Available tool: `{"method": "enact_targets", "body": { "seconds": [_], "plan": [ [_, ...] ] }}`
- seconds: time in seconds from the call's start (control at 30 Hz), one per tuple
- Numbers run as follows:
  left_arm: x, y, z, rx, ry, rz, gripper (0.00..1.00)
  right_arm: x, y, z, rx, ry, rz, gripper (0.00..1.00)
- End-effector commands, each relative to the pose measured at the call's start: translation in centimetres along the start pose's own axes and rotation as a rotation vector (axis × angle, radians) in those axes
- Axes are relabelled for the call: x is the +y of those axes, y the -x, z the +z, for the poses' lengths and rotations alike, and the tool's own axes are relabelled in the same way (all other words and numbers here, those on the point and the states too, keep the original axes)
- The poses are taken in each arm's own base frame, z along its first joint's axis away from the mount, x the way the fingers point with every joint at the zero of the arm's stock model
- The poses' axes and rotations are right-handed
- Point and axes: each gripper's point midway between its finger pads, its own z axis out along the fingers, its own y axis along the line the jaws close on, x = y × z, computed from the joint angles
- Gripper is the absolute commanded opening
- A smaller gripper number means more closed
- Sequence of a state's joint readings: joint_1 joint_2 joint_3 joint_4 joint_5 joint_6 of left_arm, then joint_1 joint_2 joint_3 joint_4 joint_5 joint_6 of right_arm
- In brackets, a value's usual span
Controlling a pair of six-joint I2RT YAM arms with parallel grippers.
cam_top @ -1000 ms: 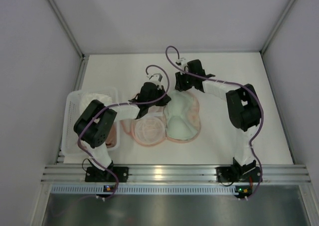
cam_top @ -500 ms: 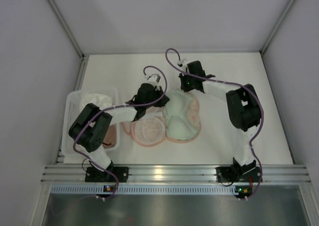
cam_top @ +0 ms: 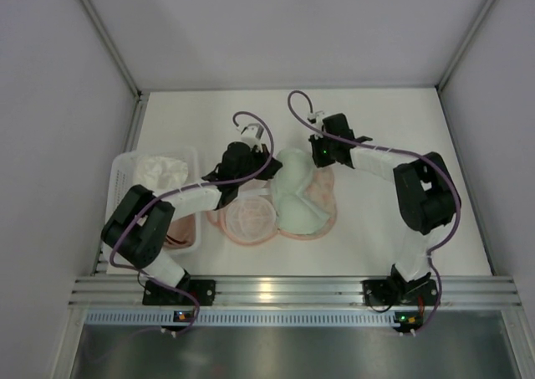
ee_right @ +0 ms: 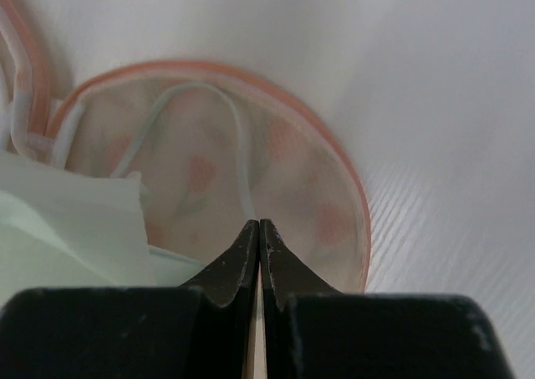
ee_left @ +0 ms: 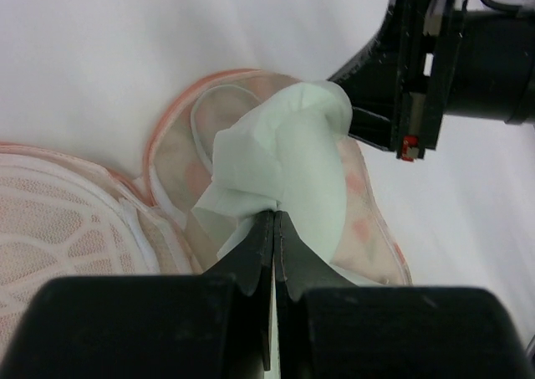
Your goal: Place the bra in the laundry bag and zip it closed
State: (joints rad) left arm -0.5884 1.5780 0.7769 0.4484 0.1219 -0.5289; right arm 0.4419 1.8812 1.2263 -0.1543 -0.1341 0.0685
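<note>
The laundry bag [cam_top: 323,197] lies open mid-table, cream-peach with orange flowers and an orange rim. The pale mint bra on it is lifted and bunched. My left gripper [cam_top: 261,168] is shut on the bra's near-left edge, seen in the left wrist view [ee_left: 274,213]. My right gripper [cam_top: 313,153] is shut at the bag's far rim. In its own view [ee_right: 259,223] the tips sit over a round floral lobe [ee_right: 292,170], seemingly pinching thin fabric. The bag's other half, pink mesh, lies at the left [ee_left: 50,237].
A white plastic basket [cam_top: 125,166] with white cloth [cam_top: 163,171] in it stands at the left, beside my left arm. The right gripper's black body [ee_left: 418,69] shows close behind the bra in the left wrist view. Grey walls enclose the table.
My right gripper has moved right and nearer, over the bag's far rim. My left arm has swung left with its gripper staying on the bra. The mint bra is more bunched.
</note>
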Motion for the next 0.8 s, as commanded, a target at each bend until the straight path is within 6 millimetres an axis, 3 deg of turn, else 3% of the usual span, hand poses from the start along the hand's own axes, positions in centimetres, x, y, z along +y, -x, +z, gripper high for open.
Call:
{"method": "enact_targets", "body": {
  "seconds": [0.0,0.17,0.4,0.53,0.77],
  "plan": [
    [-1.0,0.9,0.5,-0.048,-0.062,-0.001,0.00,0.3,0.5,-3.0,-0.041,-0.004,0.027,0.00],
    [-1.6,0.9,1.0,-0.059,-0.100,-0.011,0.00,-0.4,-2.6,-3.9,0.041,-0.049,0.075,0.00],
    [-1.2,1.1,1.4,-0.073,-0.082,-0.009,0.00,-0.7,-5.6,-2.7,0.115,-0.066,0.162,0.00],
    [-0.7,0.4,2.1,-0.060,-0.075,-0.011,0.00,-1.1,-5.6,-3.1,0.121,-0.074,0.202,0.00],
    [-0.9,-1.0,3.9,-0.015,-0.120,-0.032,0.00,0.3,-4.0,-5.3,0.077,-0.013,0.215,0.00]
  ]
}}
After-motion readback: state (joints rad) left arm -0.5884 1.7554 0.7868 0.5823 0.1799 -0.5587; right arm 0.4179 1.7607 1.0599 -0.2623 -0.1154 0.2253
